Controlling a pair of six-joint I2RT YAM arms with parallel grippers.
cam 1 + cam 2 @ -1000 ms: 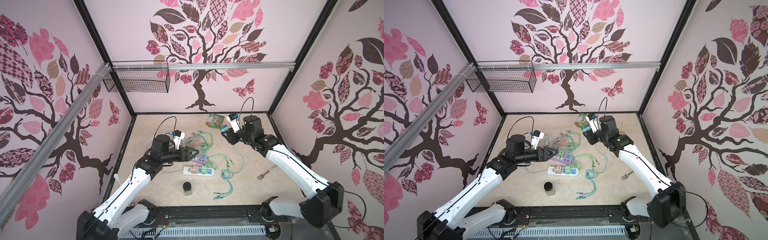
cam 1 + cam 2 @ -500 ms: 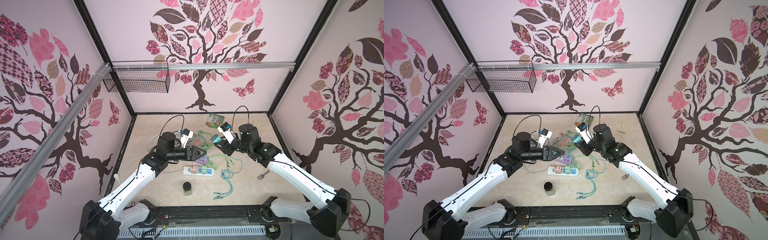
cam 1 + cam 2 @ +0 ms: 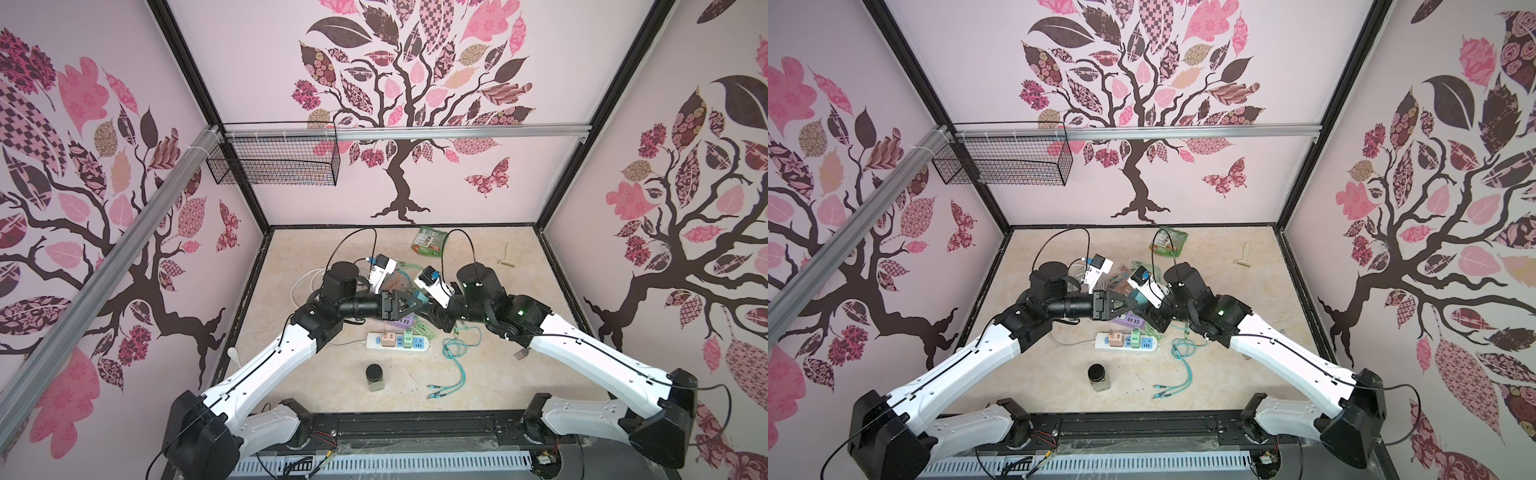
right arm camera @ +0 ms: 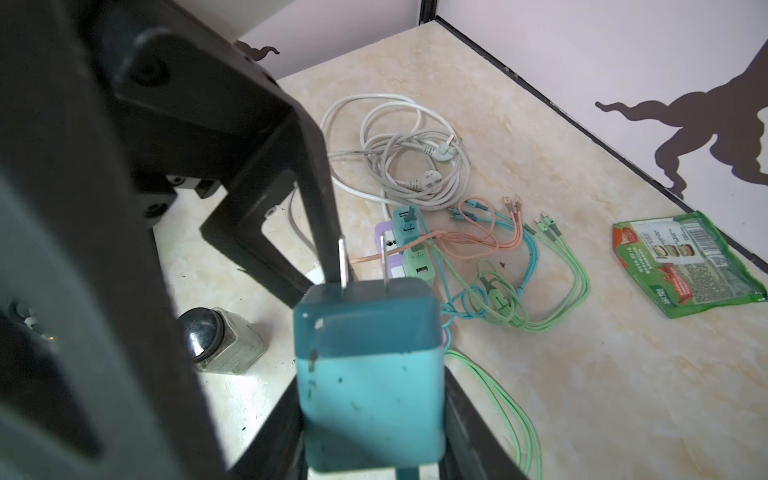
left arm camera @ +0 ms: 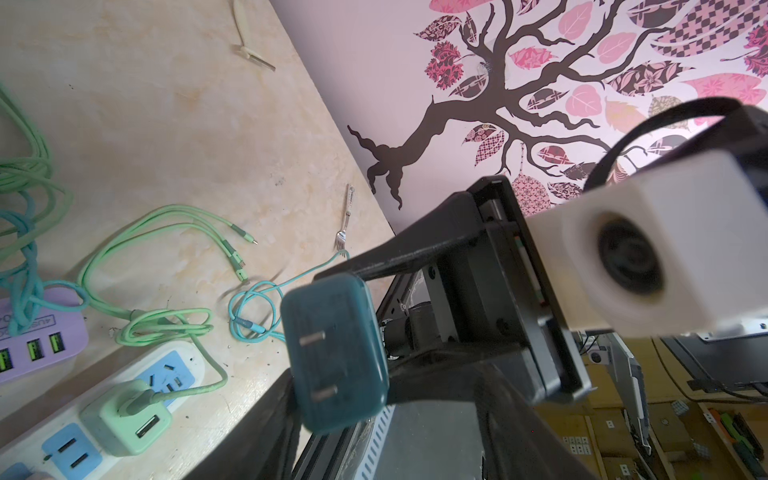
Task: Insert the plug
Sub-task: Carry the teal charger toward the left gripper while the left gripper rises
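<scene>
Jaws of the left claw (image 3: 417,304) stand apart, as we read them in the right wrist view; one finger (image 4: 318,208) sits just beside the prongs of the teal plug (image 4: 370,374). We find the plug raised above the surface (image 3: 399,399), mid-scene, prongs facing the left claw. The white power strip (image 3: 397,341) lies flat on the surface, nearer than both claws. The right claw (image 3: 429,302) is clamped on the plug body.

We count two power strips, a white strip (image 3: 419,343) and a purple strip (image 3: 403,323); one dark-lidded jar (image 3: 375,376), one green packet (image 3: 428,243), one fork (image 3: 520,353). The cables are too tangled to count.
</scene>
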